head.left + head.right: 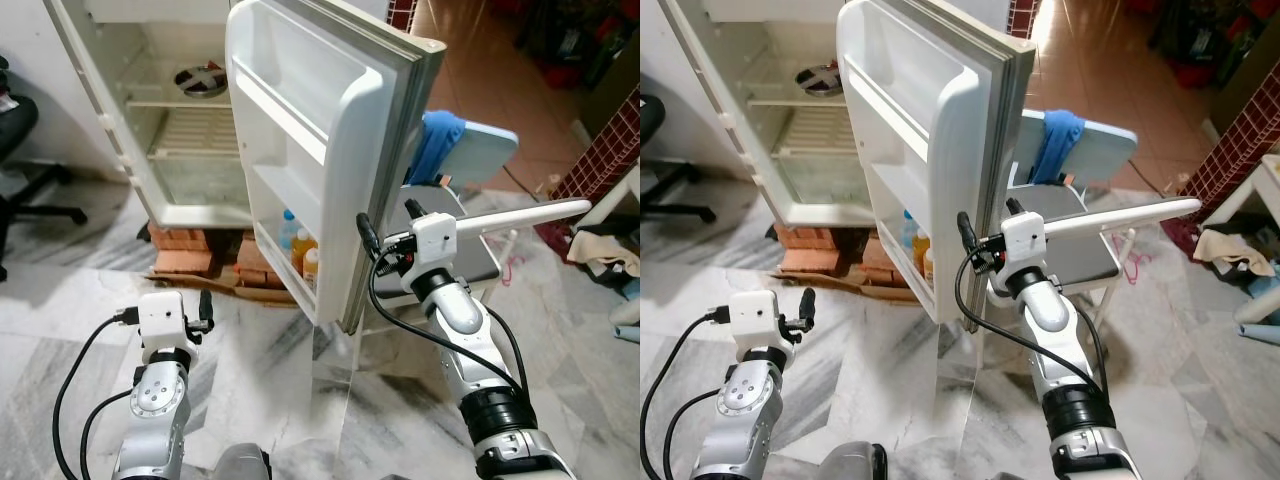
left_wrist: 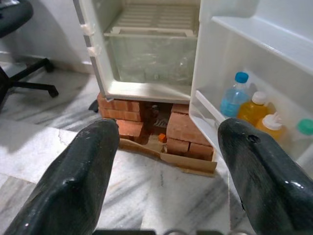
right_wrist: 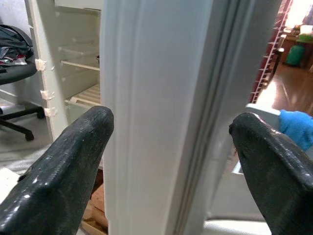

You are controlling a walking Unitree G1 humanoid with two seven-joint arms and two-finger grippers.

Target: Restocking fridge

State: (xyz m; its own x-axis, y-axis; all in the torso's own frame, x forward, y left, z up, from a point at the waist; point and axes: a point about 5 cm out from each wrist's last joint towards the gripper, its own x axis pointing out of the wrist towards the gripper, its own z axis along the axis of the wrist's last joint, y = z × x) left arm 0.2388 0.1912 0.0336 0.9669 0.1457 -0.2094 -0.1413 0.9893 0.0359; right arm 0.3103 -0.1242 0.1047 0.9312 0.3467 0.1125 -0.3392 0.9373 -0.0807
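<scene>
Head views: fridge door (image 1: 330, 150) swung open, bottles (image 1: 300, 250) on its lowest shelf. Right gripper (image 1: 388, 232) at door's free edge.

Left wrist view: left gripper (image 2: 164, 161) spread wide, empty, facing door.

Right wrist view: fingers (image 3: 73, 161) straddle door edge, unclamped. Likely door-handling step; next, close fingers, swing door.

You have a black office chair (image 1: 18, 150) at the far left on the marble floor (image 1: 280, 380), and red bricks (image 1: 185, 250) on flattened cardboard (image 1: 215, 280). To your right a pale blue chair (image 1: 480, 150) carries a blue cloth (image 1: 435, 140) draped over its back. Crumpled cloths (image 1: 605, 255) lie at the far right beside a red tiled wall (image 1: 610, 150).
</scene>
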